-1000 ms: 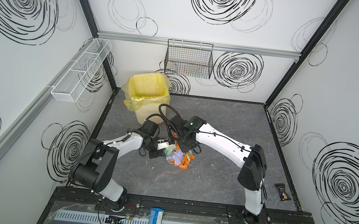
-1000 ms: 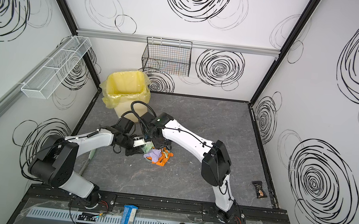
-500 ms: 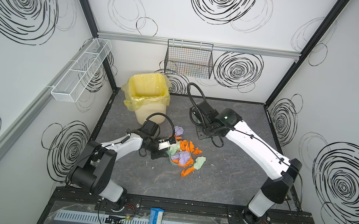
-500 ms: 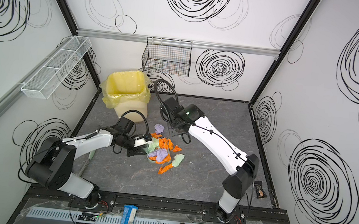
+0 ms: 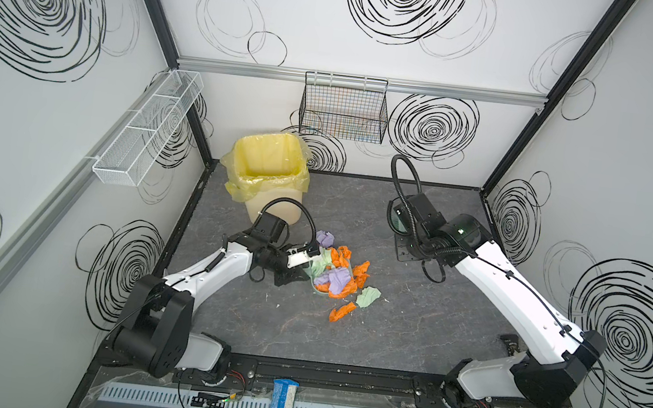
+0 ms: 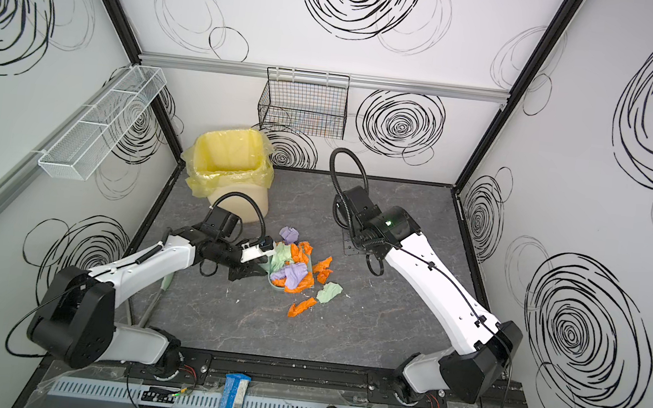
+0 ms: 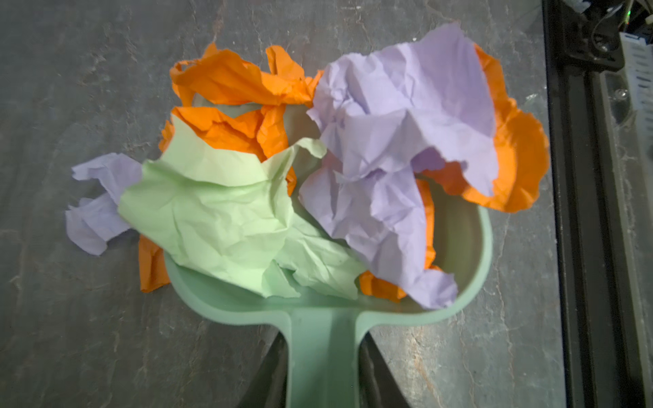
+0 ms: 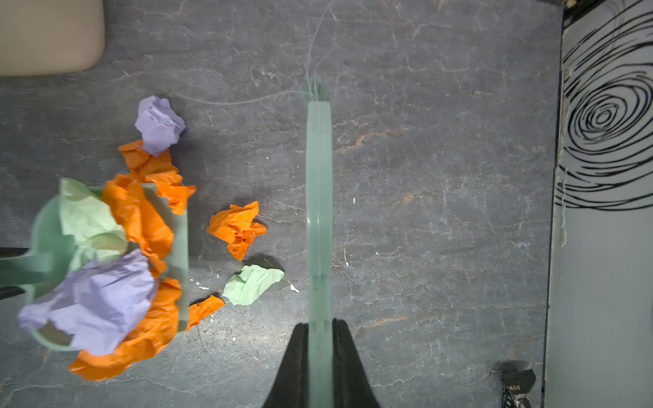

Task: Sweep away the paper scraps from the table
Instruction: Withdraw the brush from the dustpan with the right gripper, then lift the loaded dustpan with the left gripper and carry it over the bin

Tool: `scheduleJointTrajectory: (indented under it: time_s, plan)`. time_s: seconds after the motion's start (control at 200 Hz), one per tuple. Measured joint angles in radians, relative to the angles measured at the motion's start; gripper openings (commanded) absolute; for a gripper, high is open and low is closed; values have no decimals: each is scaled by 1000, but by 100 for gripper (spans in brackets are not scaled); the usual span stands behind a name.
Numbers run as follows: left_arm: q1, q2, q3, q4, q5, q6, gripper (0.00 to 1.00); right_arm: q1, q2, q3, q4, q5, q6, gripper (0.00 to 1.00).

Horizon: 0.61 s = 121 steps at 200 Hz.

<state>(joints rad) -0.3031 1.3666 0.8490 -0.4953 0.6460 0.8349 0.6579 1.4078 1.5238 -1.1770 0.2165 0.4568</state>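
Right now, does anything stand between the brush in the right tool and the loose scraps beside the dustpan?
Nothing visible. Only table surface separates the brush from the loose orange scrap and green scrap.

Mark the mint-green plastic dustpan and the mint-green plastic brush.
mint-green plastic dustpan [image 7: 323, 353], left wrist view, on its handle.
mint-green plastic brush [image 8: 319, 219], right wrist view, middle of its handle.

The mint-green plastic dustpan [image 7: 323, 318]: floor mostly covered by crumpled orange, lilac and pale green paper scraps [image 7: 406, 116]; handle cut off by the picture edge. The pale green plastic brush [image 8: 319, 212]: blurred, bristles too fine to resolve. Right pincer [image 8: 319, 323]: hidden beneath its wrist in both top views
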Motion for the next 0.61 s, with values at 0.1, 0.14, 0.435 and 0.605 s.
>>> scheduleJointTrajectory:
  time_s: [0.1, 0.14, 0.435, 0.605]
  plan:
    - [0, -46, 48, -52, -2, 7, 0, -34, -32, -71, 20, -13, -7, 0]
    - [1, -62, 71, -77, -4, 12, 0, -44, -41, -90, 29, -18, -9, 0]
    - [30, -116, 223, -242, -4, 49, 0, -103, -90, -205, 104, -60, -36, 0]
    - [88, -113, 320, -344, 11, 80, 0, -116, -104, -254, 137, -80, -49, 0]
